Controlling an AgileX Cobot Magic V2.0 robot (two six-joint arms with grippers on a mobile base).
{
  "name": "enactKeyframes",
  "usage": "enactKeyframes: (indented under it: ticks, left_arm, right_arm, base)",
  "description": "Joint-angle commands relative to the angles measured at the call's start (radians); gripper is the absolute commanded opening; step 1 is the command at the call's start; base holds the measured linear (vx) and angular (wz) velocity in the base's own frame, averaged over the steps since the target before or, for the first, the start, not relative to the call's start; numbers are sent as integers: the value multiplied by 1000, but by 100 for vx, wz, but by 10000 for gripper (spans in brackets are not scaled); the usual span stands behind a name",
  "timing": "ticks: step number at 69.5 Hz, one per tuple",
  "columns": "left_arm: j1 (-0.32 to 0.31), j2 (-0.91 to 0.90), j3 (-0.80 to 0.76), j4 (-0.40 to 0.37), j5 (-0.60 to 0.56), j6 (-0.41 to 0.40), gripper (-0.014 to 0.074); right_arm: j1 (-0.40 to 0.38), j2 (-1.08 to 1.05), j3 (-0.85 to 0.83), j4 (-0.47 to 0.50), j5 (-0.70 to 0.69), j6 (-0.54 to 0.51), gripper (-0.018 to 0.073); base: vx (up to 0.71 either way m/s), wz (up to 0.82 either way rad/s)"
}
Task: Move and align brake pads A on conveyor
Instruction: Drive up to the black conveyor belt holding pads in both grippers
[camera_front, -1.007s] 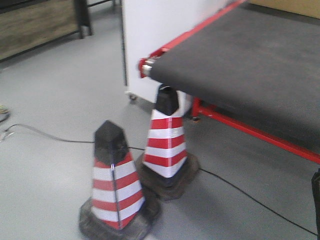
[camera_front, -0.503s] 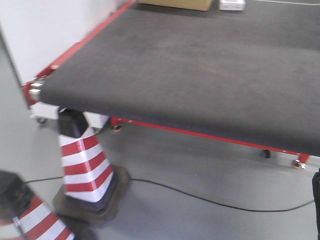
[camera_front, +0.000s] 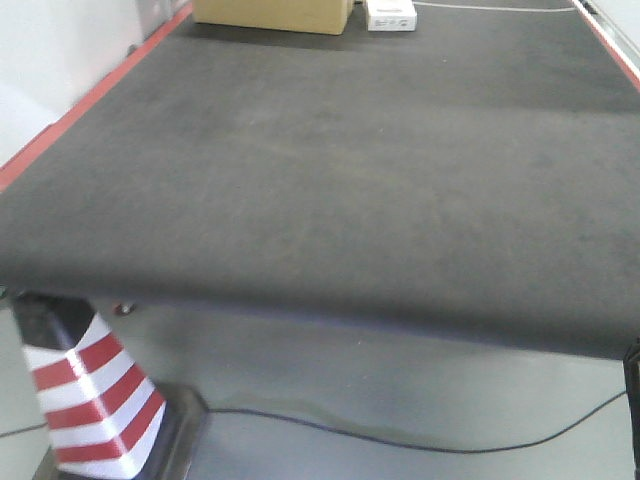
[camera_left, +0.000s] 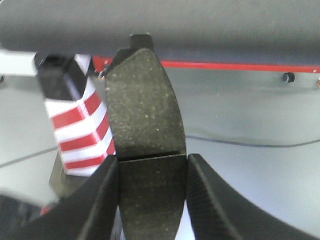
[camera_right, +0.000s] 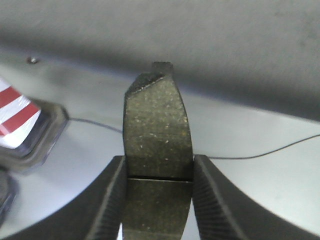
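My left gripper (camera_left: 152, 172) clamps one brake pad (camera_left: 142, 110) and my right gripper (camera_right: 159, 172) a second brake pad (camera_right: 157, 125), both short of the conveyor (camera_front: 350, 180); releasing here would likely drop them.

My front camera sat a little above the belt (camera_front: 330, 200), close to its near edge, and looked along it to a cardboard box (camera_front: 272, 14) at the far end. Both wrist cameras sat lower and very close. One peered out between the fingers of my left pincer (camera_left: 151, 165) past the left pad (camera_left: 142, 110). The other peered through my right pincer (camera_right: 159, 162) past the right pad (camera_right: 157, 120). Both faced the belt's near edge, which ran above them. All three views shared that edge, the striped cone (camera_front: 90, 400) and the grey floor (camera_front: 400, 390).
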Motion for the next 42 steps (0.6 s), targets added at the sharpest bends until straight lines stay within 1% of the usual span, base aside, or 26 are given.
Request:
enactKeyframes:
  ticks: [1, 42]
  left_arm:
    - [-6, 7, -29, -12, -84, -7, 174]
    - [-6, 7, -29, -12, -84, -7, 174]
  right_arm:
    - [-5, 1, -31, 0, -82, -10, 188]
    - [-5, 1, -31, 0, -82, -10, 188]
  base:
    - [33, -18]
    - [33, -21]
